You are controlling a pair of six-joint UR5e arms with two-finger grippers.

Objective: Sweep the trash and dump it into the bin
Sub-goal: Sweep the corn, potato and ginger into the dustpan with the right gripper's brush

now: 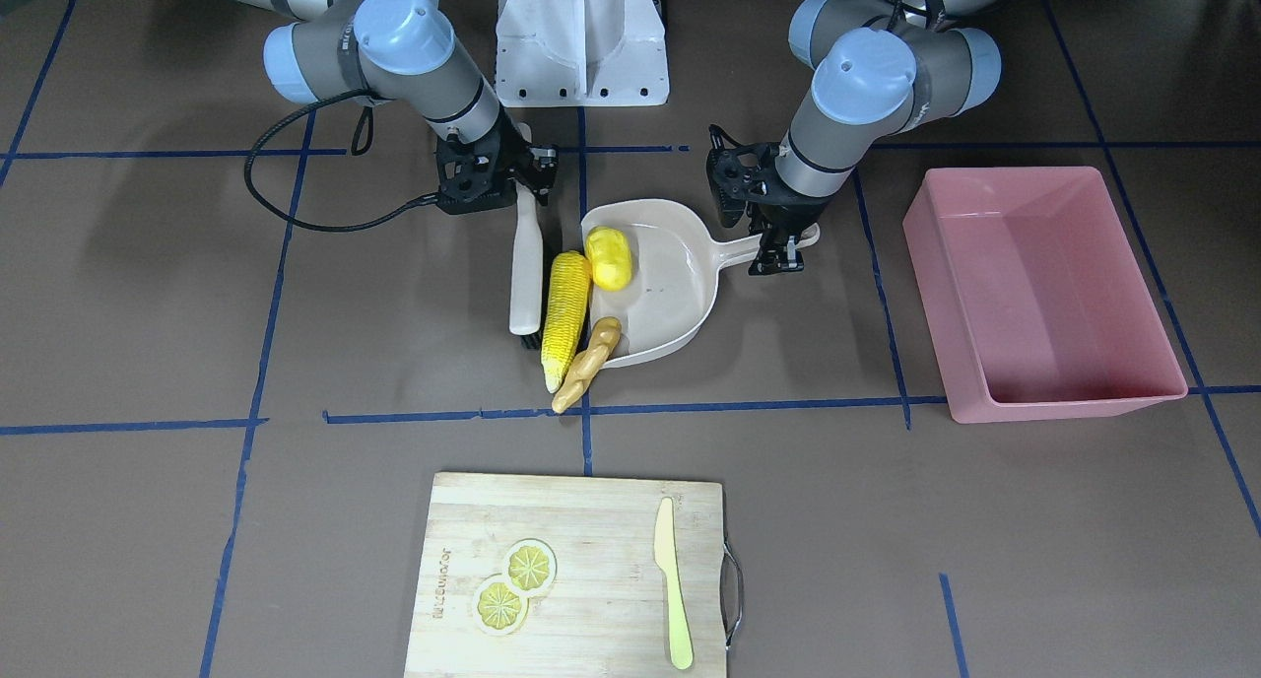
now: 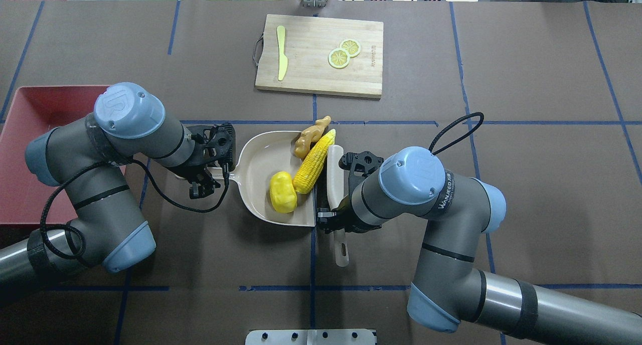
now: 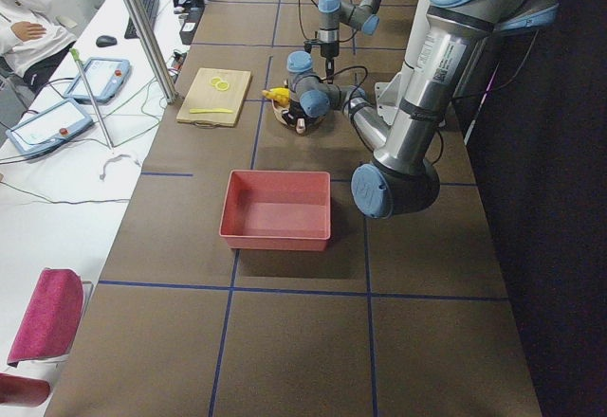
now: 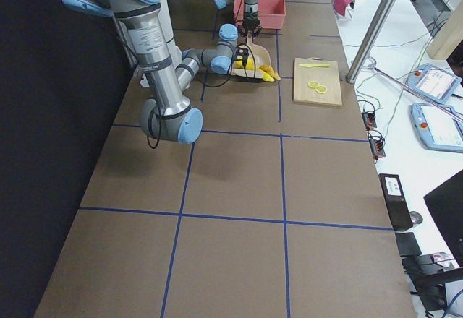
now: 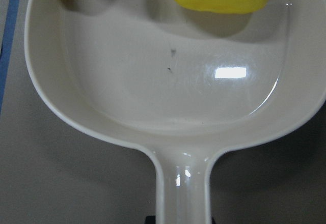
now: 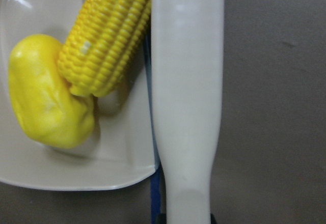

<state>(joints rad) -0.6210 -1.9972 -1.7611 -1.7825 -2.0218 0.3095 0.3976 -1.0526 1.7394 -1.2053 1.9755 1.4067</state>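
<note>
The beige dustpan point(image 1: 680, 264) lies mid-table. My left gripper point(image 1: 783, 249) is shut on its handle; it also shows in the overhead view point(image 2: 208, 177). The yellow potato-like lump point(image 1: 609, 257) lies inside the pan. The corn cob point(image 1: 566, 313) lies along the pan's open lip. The tan ginger root point(image 1: 588, 363) lies half on the lip's far end, half on the table. My right gripper point(image 1: 527, 180) is shut on the white brush point(image 1: 526, 264), which lies against the corn's outer side. The pink bin point(image 1: 1044, 294) stands open beyond the dustpan handle, on my left.
A wooden cutting board point(image 1: 591, 520) with two lemon slices point(image 1: 515, 584) and a pale yellow-green knife point(image 1: 672, 579) lies at the far side of the table. My right arm's black cable point(image 1: 296, 215) loops over the table beside the brush.
</note>
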